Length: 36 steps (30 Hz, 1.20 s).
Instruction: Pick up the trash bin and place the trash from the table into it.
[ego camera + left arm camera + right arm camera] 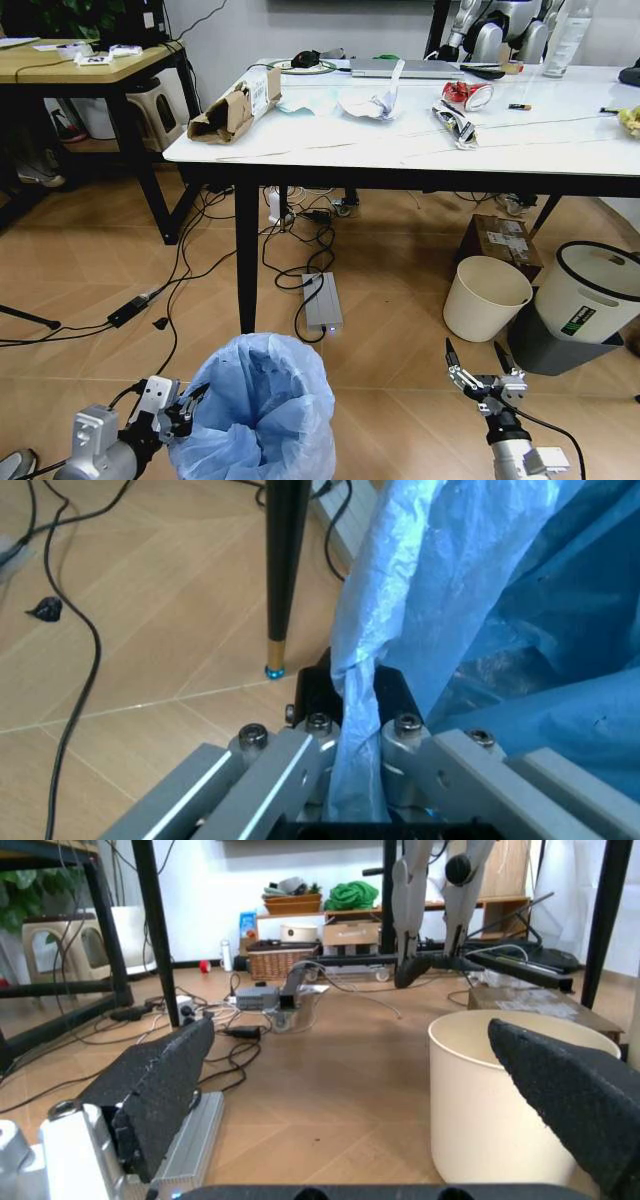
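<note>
My left gripper [355, 727] is clamped on the blue bag of the trash bin [262, 410]. A black table leg [246, 255] stands just beyond. My right gripper [483, 368] hangs spread and empty, a cream bucket [484, 298] ahead. Trash [236, 106] lies up on the table [420, 145].

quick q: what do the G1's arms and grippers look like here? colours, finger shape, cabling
Both arms end in silver-grey metal wrists. The left gripper has a light-grey machined body with visible bolt heads and black fingers. The right gripper has two slim black fingers that taper toward the tips, with a coarse textured pad surface, on a silver bracket. A thin black cable trails from the right wrist.
</note>
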Available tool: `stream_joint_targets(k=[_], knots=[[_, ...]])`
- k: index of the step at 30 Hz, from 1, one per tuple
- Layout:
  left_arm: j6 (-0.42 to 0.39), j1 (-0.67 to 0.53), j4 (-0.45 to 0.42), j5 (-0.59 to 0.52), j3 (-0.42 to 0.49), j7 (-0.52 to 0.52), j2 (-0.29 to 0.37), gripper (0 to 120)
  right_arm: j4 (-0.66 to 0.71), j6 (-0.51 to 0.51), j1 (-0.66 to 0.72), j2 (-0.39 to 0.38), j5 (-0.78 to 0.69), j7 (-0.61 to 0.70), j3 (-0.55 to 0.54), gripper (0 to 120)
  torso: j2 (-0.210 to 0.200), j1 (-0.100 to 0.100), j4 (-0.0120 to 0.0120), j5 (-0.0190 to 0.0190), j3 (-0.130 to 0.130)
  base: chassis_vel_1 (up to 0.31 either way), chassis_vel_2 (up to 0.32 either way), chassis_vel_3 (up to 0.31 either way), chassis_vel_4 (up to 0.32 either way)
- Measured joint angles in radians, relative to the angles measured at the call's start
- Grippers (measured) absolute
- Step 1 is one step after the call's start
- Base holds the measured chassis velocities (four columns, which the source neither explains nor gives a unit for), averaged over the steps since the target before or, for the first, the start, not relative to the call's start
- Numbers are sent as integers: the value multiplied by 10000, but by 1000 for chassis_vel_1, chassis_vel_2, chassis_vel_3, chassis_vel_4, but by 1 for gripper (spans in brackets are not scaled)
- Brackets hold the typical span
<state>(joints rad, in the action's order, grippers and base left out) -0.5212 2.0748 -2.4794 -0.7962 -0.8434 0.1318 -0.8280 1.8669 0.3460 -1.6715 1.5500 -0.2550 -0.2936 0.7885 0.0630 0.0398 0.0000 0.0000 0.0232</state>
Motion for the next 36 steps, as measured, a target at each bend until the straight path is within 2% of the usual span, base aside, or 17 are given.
stream_joint_targets(k=[9,24,36], knots=[[-226,-18,-244,-114,29,206,110,0,-193,403,-1,130,-211,-279,113,100,0,0,1,0,0,0,0,0,0],[-235,-38,-229,-85,117,91,-73,0,590,725,-810,35,-133,-369,280,100,69,33,-1,0,30,0,0,0,0],[-168,38,-214,-106,69,67,12,0,1437,1043,-1764,-254,-143,-198,383,100,442,54,-2,1,385,0,0,0,0]])
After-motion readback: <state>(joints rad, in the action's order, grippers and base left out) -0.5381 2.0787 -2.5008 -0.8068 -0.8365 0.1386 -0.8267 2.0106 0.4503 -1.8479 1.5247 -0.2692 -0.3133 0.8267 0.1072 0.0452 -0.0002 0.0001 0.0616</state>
